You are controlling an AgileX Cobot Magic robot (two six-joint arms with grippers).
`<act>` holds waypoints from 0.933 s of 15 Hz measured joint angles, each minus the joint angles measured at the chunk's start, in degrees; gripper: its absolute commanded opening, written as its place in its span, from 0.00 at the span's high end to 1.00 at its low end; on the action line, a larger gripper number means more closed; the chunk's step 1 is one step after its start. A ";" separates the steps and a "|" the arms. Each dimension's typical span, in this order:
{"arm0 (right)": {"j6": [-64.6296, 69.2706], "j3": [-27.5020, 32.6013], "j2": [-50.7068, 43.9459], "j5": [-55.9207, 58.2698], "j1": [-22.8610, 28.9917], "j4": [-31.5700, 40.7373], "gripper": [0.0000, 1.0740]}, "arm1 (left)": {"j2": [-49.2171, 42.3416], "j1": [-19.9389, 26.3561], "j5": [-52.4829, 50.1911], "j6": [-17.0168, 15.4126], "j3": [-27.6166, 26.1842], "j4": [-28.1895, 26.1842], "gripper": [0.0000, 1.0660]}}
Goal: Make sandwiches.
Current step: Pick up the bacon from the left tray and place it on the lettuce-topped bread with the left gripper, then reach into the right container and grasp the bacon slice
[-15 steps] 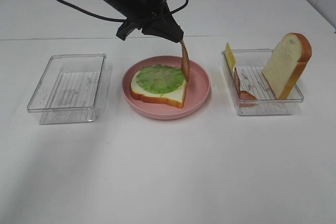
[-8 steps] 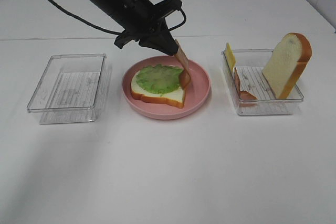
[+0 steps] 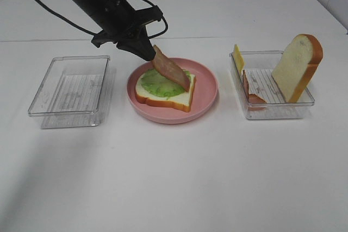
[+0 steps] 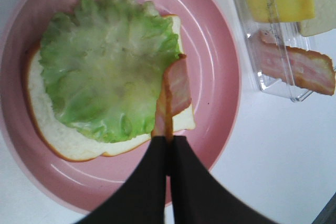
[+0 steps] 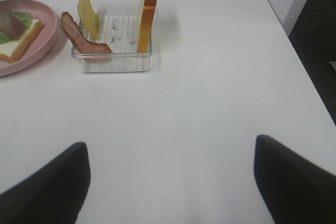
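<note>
Since a second ago the left gripper (image 3: 148, 52) has swung from above the pink plate's (image 3: 205, 92) far right rim to above its far left rim. The bacon strip (image 3: 171, 69) it carries, which hung almost straight down, now slants across the plate.

The left gripper's jaws are pinched tight on the strip's upper end. The strip's long axis runs from that grip, above the plate's far left rim, down toward the plate's right half. Its lower end rests on the lettuce leaf (image 3: 157, 86) near the right edge of the bread slice (image 3: 174, 99) lying flat on the plate.

Left of the plate stands a clear tray (image 3: 68, 88), well apart from the rim. Right of the plate a second clear tray (image 3: 274, 110) holds an upright bread slice (image 3: 296, 66), a cheese slice (image 3: 237, 56) and another bacon strip (image 3: 251, 92) leaning over the wall nearest the plate. The white table (image 3: 179, 177) in front of the plate is bare.

The right gripper (image 5: 169, 144) has its jaws spread wide, grasping nothing, over bare table right of the plate.
</note>
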 measured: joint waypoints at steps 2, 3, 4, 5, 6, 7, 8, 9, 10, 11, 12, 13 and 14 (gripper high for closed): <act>0.00 0.00 0.00 0.00 0.00 0.00 0.25 | 0.00 0.06 0.23 0.00 0.00 1.78 1.00; 0.00 0.00 0.00 0.00 0.00 0.00 0.25 | 0.00 0.06 0.17 0.00 0.00 2.64 1.00; 0.00 0.00 0.00 0.00 0.00 0.00 0.25 | 0.00 0.06 0.00 0.00 0.00 3.21 1.00; 0.00 0.00 0.00 0.00 0.00 0.00 0.25 | 0.00 0.06 -0.63 0.00 0.00 3.21 0.99; 0.00 0.00 0.00 0.00 0.00 0.00 0.25 | 0.00 0.06 -1.03 0.00 0.00 3.21 0.90; 0.00 0.00 0.00 0.00 0.00 0.00 0.25 | 0.00 0.06 -1.15 0.00 0.00 3.21 0.75; 0.00 0.00 0.00 0.00 0.00 0.00 0.25 | 0.00 0.06 -1.32 0.00 0.00 3.21 0.57; 0.00 0.00 0.00 0.00 0.00 0.00 0.25 | 0.00 0.06 -1.32 0.00 0.00 3.21 0.39; 0.00 0.00 0.00 0.00 0.00 0.00 0.25 | 0.00 0.06 -1.32 0.00 0.00 3.21 0.29; 0.00 0.00 0.00 0.00 0.00 0.00 0.25 | -0.11 0.06 -1.26 0.00 0.00 3.32 0.28; 0.00 0.00 0.00 0.00 0.00 0.00 0.25 | -0.52 0.06 -1.26 0.00 0.00 3.72 0.28; 0.00 0.00 0.00 0.00 0.00 0.00 0.25 | -1.20 0.06 -0.92 0.00 -0.23 4.58 0.28; 0.00 0.00 0.00 0.00 0.00 0.00 0.25 | -1.95 0.06 0.17 0.00 -1.26 5.44 0.29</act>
